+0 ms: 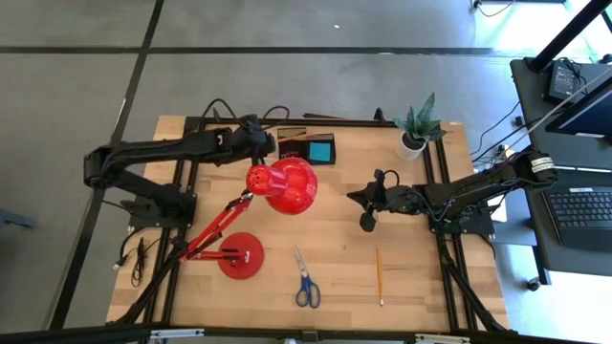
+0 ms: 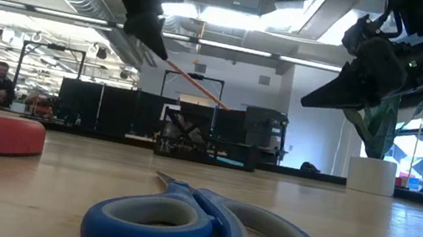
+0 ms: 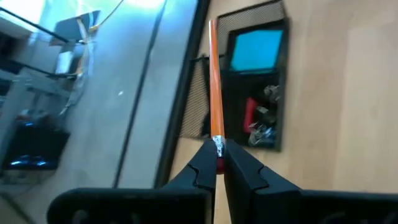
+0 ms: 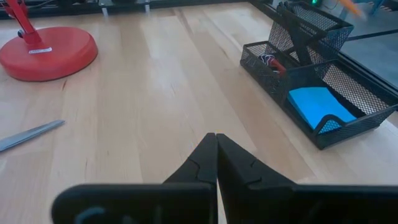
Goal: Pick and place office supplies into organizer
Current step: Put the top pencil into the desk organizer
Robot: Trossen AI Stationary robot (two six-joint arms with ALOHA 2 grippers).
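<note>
An orange pencil [image 3: 214,81] is held in the air by my left gripper [image 3: 217,160], which hangs at the table's far side just left of the organizer [image 1: 308,149]. The organizer is a black mesh box [image 4: 311,74] holding a blue block [image 4: 317,102] and small red and metal bits [image 3: 258,121]. Blue-handled scissors [image 1: 306,283] and a second pencil [image 1: 380,275] lie flat near the front edge. My right gripper [image 1: 368,212] hovers shut and empty above the table right of centre, and the right wrist view shows it [image 4: 216,142] clear of the wood. My left gripper pinches the pencil between its two fingertips at the eraser end, on the metal ferrule [image 3: 218,148]. The pencil runs straight on from the fingers, along them. It hangs clear of everything, slanting down from the gripper toward the organizer, its point [image 2: 225,105] lowest.
A red desk lamp stands between the arms, its head [image 1: 287,184] just in front of the organizer and its round base [image 1: 241,256] front left. A potted plant [image 1: 416,129] stands at the far right. Bare wood lies between the lamp head and my right gripper.
</note>
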